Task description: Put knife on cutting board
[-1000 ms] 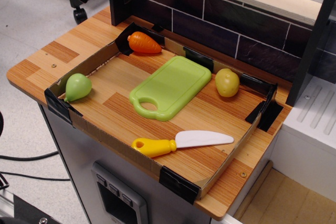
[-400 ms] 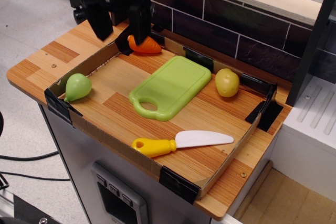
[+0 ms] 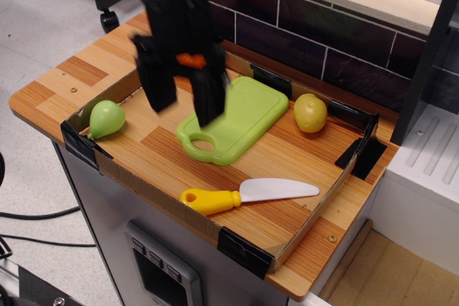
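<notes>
Since 0.4 s earlier the black two-fingered claw (image 3: 185, 109) had swung from the back left corner, by the orange plastic carrot (image 3: 191, 60), out over the middle of the tray; everything else stayed put. Its fingers hung spread apart with nothing between them, so open and empty.

It hovered above the left part of the light green rectangular plastic cutting board (image 3: 240, 116), one finger in front of the board's near-left edge, the other over bare wood. The carrot was mostly hidden behind the arm.

The toy plastic knife with white rounded blade and yellow handle (image 3: 249, 194) lay flat on the striped wooden surface (image 3: 287, 170), near the front cardboard wall of the shallow tray (image 3: 287, 250), handle to the left, blade to the right. It sat apart from the board, not touching it. Task not yet done, no grasp begun.

Risks, as judgement:
- Knife lay flat and thin, so the fingers could scrape the surface or close above it and miss.
- Knife was close to the front wall, so a finger coming down on that side could hit the cardboard.
- Pinching the smooth tapered blade could let it slip or pivot; the handle looked the safer hold.
- A low path from here could nudge the board.
- The green plastic pear (image 3: 105, 119) and yellow plastic potato (image 3: 310, 112) sat well clear, unlikely to interfere.
</notes>
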Robot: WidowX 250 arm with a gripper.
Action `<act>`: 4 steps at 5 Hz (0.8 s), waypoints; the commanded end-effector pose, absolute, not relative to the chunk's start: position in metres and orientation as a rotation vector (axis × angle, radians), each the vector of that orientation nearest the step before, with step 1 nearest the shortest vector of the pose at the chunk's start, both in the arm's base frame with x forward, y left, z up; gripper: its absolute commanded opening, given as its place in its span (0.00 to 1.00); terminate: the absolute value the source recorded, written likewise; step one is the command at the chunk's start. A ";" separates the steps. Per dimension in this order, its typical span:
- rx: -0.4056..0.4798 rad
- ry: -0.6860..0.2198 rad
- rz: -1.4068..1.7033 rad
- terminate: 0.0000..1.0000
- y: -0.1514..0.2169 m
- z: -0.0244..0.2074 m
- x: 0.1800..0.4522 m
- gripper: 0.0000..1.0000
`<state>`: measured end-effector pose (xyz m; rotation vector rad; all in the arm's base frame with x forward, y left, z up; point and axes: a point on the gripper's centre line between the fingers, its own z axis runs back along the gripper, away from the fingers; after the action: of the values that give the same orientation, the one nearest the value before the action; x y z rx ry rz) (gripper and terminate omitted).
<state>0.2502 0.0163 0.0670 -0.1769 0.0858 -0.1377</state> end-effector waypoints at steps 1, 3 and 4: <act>-0.100 0.036 -0.228 0.00 -0.001 0.046 0.232 1.00; -0.037 0.003 -0.285 0.00 -0.002 0.021 0.227 1.00; -0.015 0.017 -0.305 0.00 -0.005 0.007 0.224 1.00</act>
<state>0.2249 -0.0112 -0.0003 -0.0190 0.0427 -0.3010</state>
